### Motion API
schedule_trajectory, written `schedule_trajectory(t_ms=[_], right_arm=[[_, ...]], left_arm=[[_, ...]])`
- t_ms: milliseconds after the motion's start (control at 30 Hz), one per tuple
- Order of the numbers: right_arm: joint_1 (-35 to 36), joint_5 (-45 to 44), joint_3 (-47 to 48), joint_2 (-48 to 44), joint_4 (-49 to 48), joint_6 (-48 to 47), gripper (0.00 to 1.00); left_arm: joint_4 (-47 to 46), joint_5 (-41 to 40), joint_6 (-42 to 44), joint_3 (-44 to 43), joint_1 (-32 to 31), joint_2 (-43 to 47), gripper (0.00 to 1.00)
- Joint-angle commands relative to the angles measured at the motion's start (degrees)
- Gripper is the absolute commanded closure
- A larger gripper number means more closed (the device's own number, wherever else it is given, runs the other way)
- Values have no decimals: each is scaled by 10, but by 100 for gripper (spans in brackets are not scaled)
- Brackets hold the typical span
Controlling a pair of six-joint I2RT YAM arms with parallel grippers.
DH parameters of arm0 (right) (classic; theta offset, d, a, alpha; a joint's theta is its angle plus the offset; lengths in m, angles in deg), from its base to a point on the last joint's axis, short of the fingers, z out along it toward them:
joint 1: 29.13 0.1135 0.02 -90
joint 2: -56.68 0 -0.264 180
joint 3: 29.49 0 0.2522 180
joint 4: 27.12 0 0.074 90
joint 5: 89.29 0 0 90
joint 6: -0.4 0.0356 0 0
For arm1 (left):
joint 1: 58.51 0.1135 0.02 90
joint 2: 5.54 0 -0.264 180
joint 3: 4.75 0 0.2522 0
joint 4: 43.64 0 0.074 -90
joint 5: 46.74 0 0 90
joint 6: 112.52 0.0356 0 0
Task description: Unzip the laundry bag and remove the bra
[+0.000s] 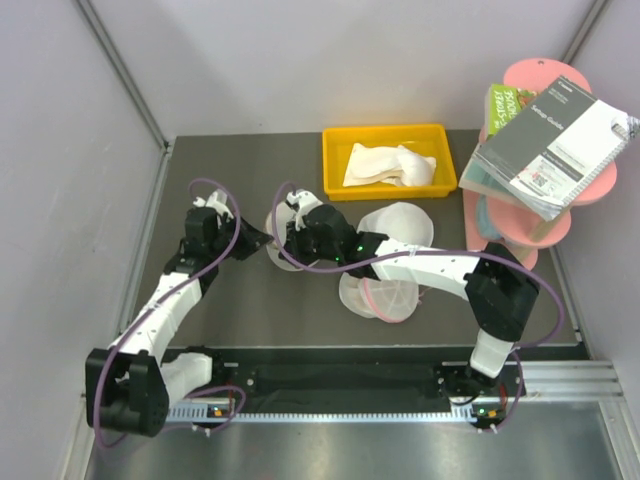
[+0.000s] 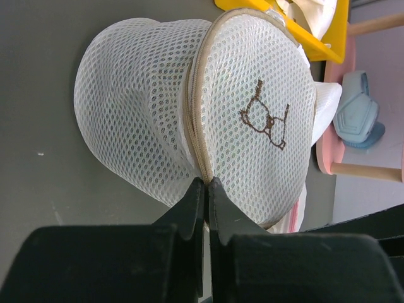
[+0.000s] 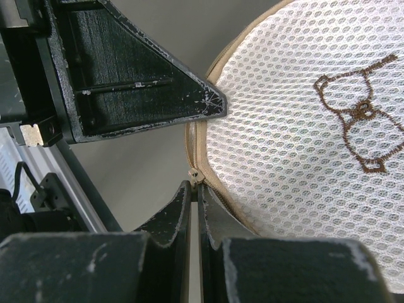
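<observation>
Beige-rimmed, the mesh laundry bag (image 2: pixel 252 113) is held up above the surface (image 1: pixel 250 300) between both arms, left pincer (image 2: pixel 206 183) clamping its rim (image 2: pixel 197 95), right pincer (image 3: pixel 194 186) gripping the zipper pull (image 3: pixel 196 173), ideally drawing it along that curved rim.

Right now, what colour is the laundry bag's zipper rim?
Beige-tan rim on the laundry bag; right wrist view shows it best.

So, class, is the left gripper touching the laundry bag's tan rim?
Touching. The left wrist view shows the left gripper with its fingertips pinched on the laundry bag right at the tan rim.
</observation>
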Motion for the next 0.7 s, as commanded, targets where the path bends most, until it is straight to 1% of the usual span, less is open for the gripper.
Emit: schedule_trajectory(t_ms=[0, 300, 667], right_arm=[[8, 0, 28, 3, -9, 0, 100], [4, -21, 7, -20, -3, -5, 100], [-29, -47, -51, -72, 4, -9, 100]], left_arm=[[-26, -8, 11, -13, 3, -8, 100], [-20, -15, 28, -28, 4, -24, 100], [-8, -23, 43, -40, 15, -29, 100]])
